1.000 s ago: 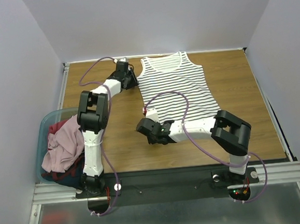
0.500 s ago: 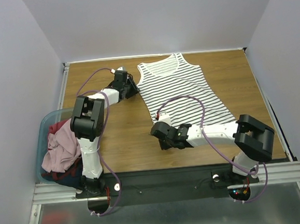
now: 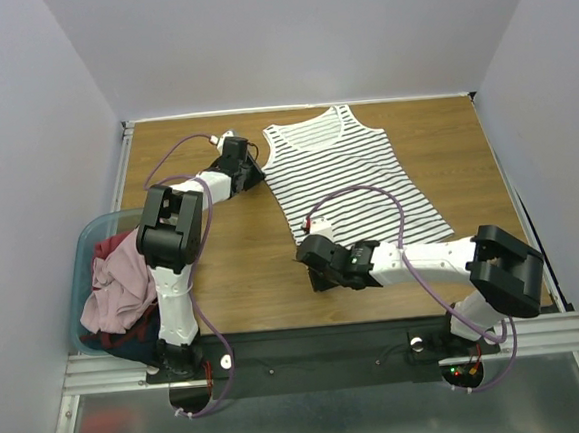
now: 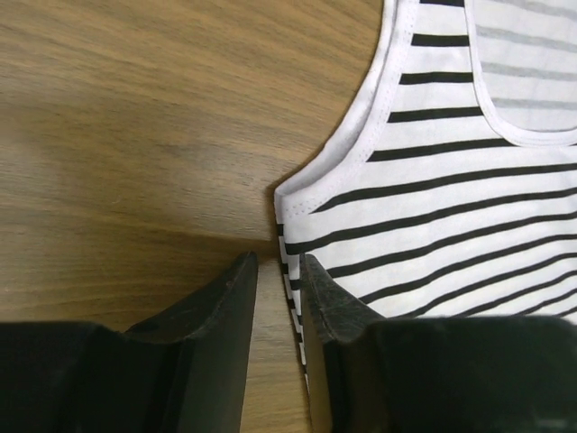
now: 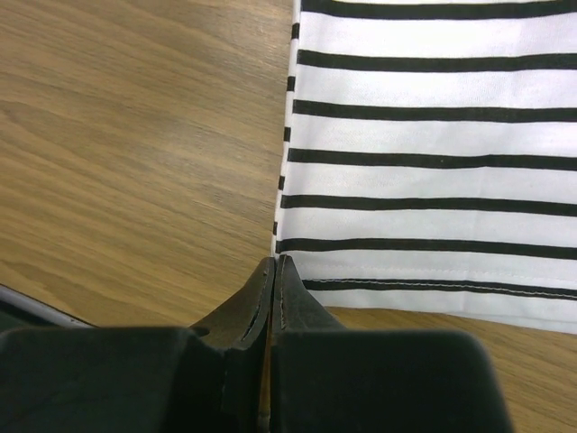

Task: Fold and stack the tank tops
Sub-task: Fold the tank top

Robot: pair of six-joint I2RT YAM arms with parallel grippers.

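Note:
The white tank top with thin black stripes [image 3: 352,176] lies flat on the wooden table, neck toward the back. My left gripper [image 3: 253,171] sits at its left armhole. In the left wrist view [image 4: 275,262] the fingers stand slightly apart over bare wood, with the cloth's side edge [image 4: 451,198] in the gap against the right finger. My right gripper [image 3: 311,255] is at the hem's left corner. In the right wrist view [image 5: 275,260] it is shut, its tips pinching that corner [image 5: 433,135]. The dusty pink top [image 3: 114,280], a dark red one [image 3: 121,242] and a navy one [image 3: 129,339] lie in the tub.
The translucent light-blue tub [image 3: 82,255] stands at the table's left edge beside the left arm's base. The table [image 3: 222,252] has raised rails at the left, back and right. Purple cables loop over both arms.
My right gripper moved right and toward the front, dragging the hem corner with it, and the striped top swung and stretched. My left gripper shifted slightly toward the front at the armhole.

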